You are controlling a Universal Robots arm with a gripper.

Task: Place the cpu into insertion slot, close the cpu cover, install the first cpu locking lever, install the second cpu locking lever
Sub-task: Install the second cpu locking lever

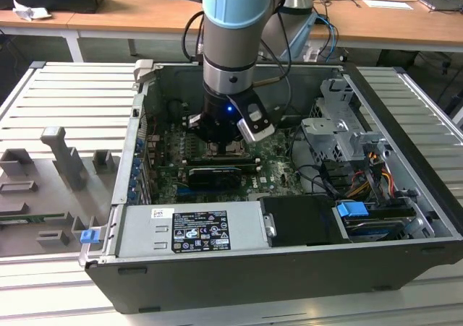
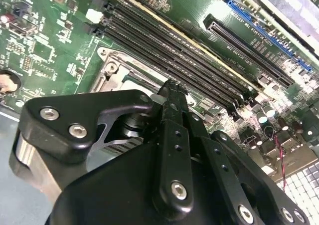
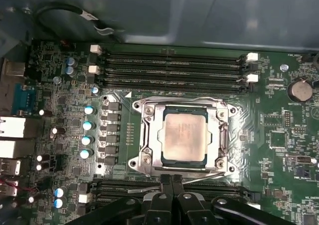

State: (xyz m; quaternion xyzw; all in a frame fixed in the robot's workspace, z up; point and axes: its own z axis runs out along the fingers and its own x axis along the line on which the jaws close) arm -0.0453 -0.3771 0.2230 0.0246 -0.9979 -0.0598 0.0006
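In the first wrist view the cpu (image 3: 184,135), a pale tan-silver square, lies flat in the insertion slot (image 3: 141,162) on the green board. The silvery cpu cover (image 3: 149,130) lies down around it as a frame. A thin wire locking lever (image 3: 144,188) runs along the socket edge nearest my fingers. My gripper (image 3: 172,177) is shut, its black fingertips pressed together right at that edge, by the lever. In the second wrist view the gripper (image 2: 172,86) tips sit against the cover (image 2: 119,60) rim. In the exterior view the gripper (image 1: 217,142) is low inside the open computer case.
Long black memory slots (image 3: 172,68) flank the socket on two sides. A black card (image 1: 211,176) lies just in front of the socket. The case walls (image 1: 134,145), power supply (image 1: 192,228), drive cage (image 1: 340,134) and cables (image 1: 362,174) hem the arm in.
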